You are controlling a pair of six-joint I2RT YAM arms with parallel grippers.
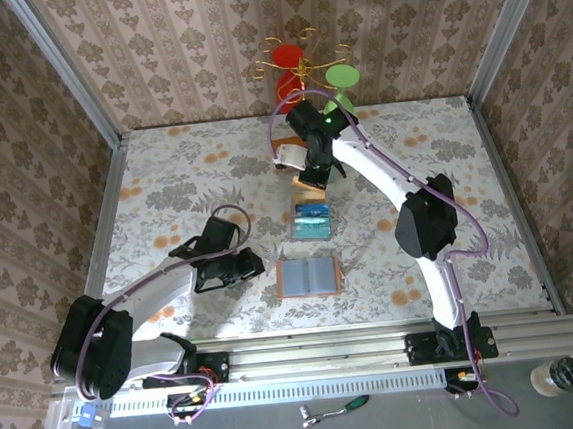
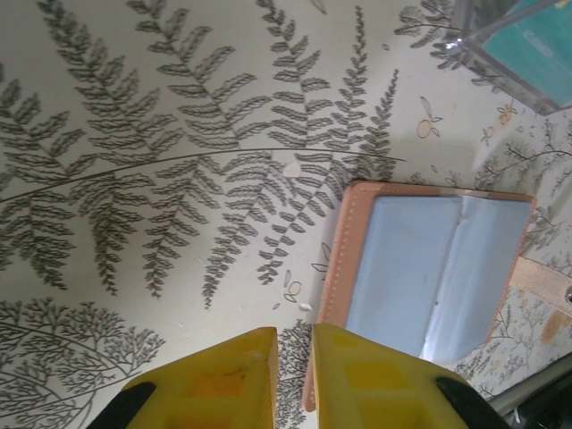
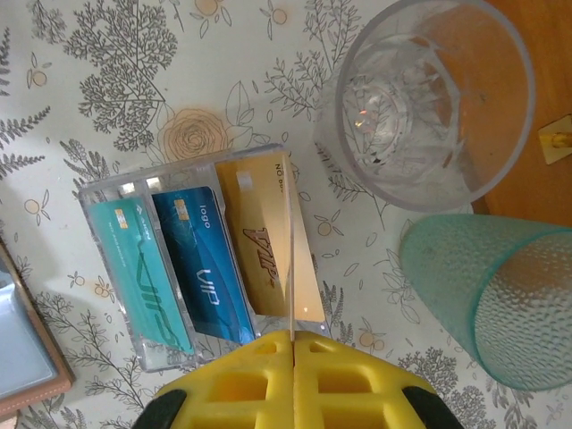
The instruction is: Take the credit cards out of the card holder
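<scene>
Credit cards (image 3: 197,268), teal, blue and gold, sit just ahead of the right gripper (image 3: 293,347), its fingers pressed together. Pulling away carelessly, it could tip their clear tray (image 3: 107,192) or knock the empty glass (image 3: 429,98) ahead to its right. Card holder (image 2: 429,268) lies open, pockets seemingly empty, beside the left gripper (image 2: 295,357), barely parted on nothing.

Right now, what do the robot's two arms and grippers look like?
Both the left arm and right arm have white curved links joined by black joint housings, with a purple cable looping along each. The left gripper and right gripper both end in blocky yellow fingers with recessed pockets, on black mounts.
</scene>
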